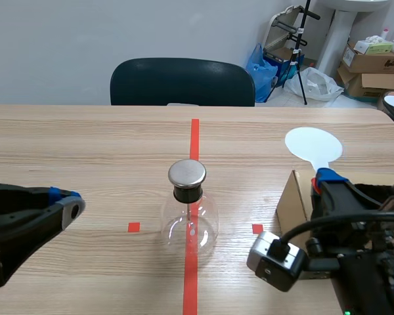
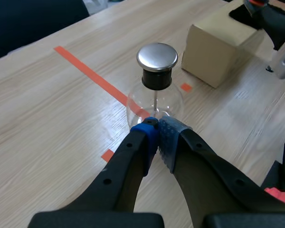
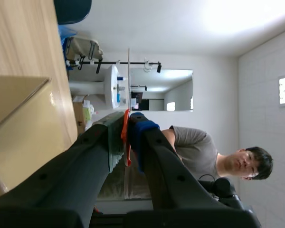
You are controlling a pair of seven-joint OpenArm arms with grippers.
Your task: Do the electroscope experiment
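A round glass flask stands upright on the counter, just below the middle of the frame, on the red tape line. It is clear, with a black stopper in its neck and a flat, shiny metal disc on top. A thin rod hangs from the stopper inside. Right of the middle, a white paddle with a round blade lies face up, well apart from the flask. Its orange handle is pinched in the right pincer. Whether the blade touches the counter cannot be told.

We saw the glass electroscope flask at centre frame; our right gripper held a white paddle at right.
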